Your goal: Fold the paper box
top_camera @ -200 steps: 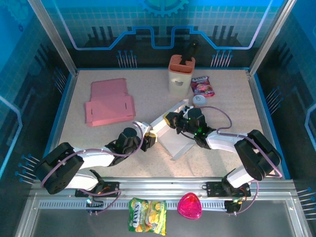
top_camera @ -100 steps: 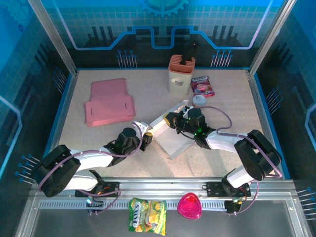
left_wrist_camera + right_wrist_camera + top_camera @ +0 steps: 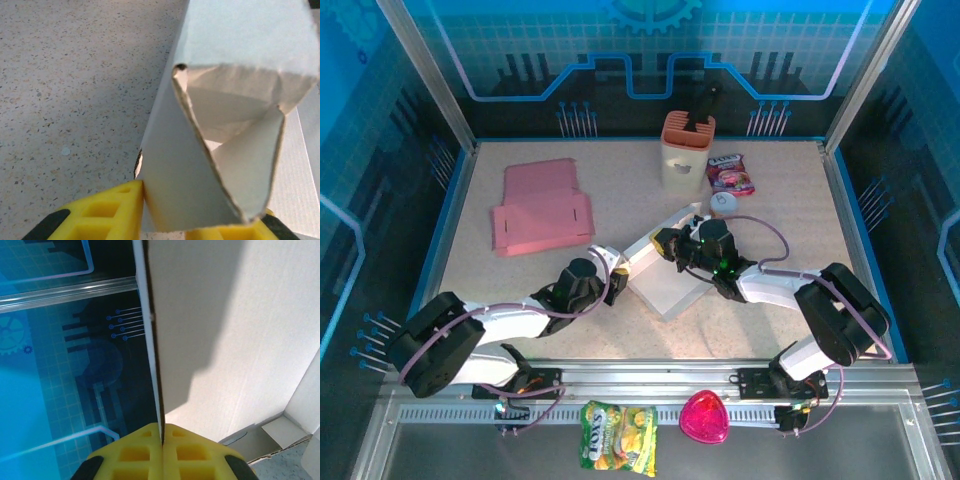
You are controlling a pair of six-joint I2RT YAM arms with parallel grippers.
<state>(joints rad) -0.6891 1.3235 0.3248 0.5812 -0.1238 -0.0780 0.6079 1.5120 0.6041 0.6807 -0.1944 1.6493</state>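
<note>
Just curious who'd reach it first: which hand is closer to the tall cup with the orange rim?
Right. The right hand, clamped on the paper box at its raised wall, is just nearside of the cup; the left hand is part open at the box's left corner, farther off.

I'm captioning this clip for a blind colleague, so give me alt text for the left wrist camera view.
The left gripper holds its yellow fingers part open at the lower edge of a white paper box whose wall is folded into a hollow, roughly triangular tube rising up the frame. A speckled beige table lies to the left.
</note>
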